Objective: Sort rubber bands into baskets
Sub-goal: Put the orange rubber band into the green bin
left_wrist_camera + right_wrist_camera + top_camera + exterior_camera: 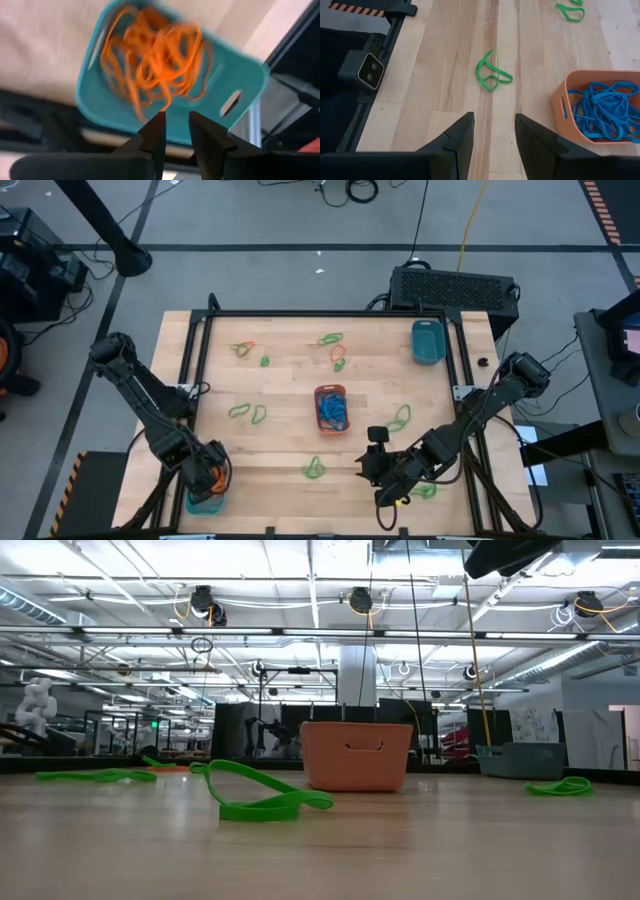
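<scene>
My left hand, fingers apart, hovers over the teal basket of orange bands at seven o'clock. My right hand, also apart and empty, faces a green band. Blue bands fill the orange basket at the centre; many green bands are left on the counter.

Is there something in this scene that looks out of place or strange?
Yes, the colours do not match. The orange basket at the table's centre holds blue rubber bands, and the teal basket under the left gripper, at the near-left corner, holds orange rubber bands. Nothing looks spilled or damaged; green rubber bands lie loose on the table.
</scene>
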